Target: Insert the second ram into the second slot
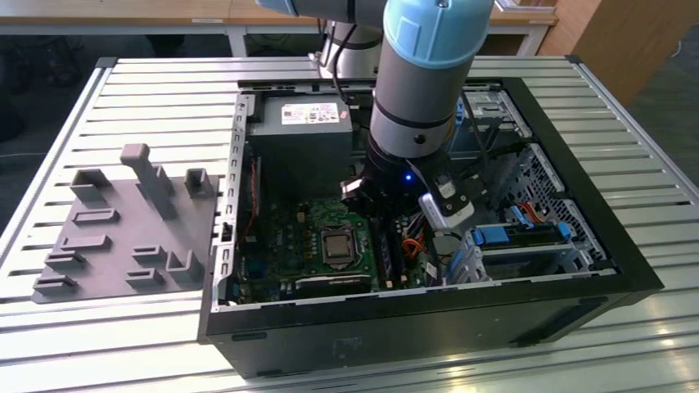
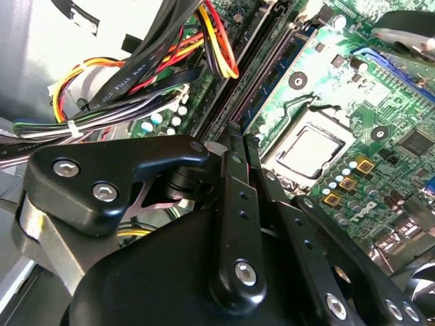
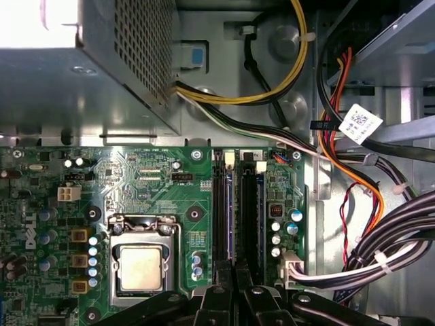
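While the gripper [image 3: 234, 278] hung low inside the computer case [image 1: 611, 262], its two fingers [image 2: 238, 204] were pressed together. You could see them meet in both wrist views. You could not make out anything pinched between them.

Right under the gripper were the two slots [image 3: 236, 204], side by side on the green board [image 3: 149, 183]. A thin blue edge ran along each slot. My guess was that these were the sticks standing in their slots. The second ram [image 3: 262, 217] seemed to be the blue edge on the slot farther from the chip socket [image 3: 141, 261], but you could not be sure which stick was which. You also could not tell if it was pushed all the way down.

Think of a clock laid on the exterior view. The slots ran the long way, from 12 o'clock to 6 o'clock. The chip socket sat at about 8 o'clock from the gripper. The wires [image 1: 413, 246] sat at about 4 o'clock.

What mattered most was this. The line where the fingers met ran the same way as the slots, and it sat between the two of them. So the ram lay just below the gripper and a tiny bit to the side away from the socket.

Outside the case, at 9 o'clock, a grey holder [image 1: 120, 237] rested on the table [image 1: 164, 90].
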Controlling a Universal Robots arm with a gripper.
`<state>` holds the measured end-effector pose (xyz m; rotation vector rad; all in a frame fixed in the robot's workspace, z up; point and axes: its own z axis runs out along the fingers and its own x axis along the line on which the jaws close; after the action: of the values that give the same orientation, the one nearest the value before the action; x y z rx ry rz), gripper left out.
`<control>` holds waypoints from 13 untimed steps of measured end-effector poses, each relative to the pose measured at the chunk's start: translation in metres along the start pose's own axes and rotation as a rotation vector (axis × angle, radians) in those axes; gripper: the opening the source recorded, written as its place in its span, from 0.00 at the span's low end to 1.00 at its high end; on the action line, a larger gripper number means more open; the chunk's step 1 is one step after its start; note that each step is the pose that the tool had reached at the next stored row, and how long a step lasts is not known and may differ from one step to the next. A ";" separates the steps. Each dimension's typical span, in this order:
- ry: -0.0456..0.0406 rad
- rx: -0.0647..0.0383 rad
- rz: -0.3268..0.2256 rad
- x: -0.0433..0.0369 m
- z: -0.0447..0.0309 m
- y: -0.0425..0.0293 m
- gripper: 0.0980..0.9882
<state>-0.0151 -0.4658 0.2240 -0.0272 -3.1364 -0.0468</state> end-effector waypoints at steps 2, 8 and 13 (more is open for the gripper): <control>-0.0001 0.000 0.000 0.0000 0.0007 0.0000 0.04; 0.0001 0.000 0.000 -0.0001 0.0026 -0.0001 0.04; 0.0006 0.002 0.000 -0.0001 0.0039 -0.0002 0.04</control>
<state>-0.0151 -0.4659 0.2201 -0.0271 -3.1358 -0.0441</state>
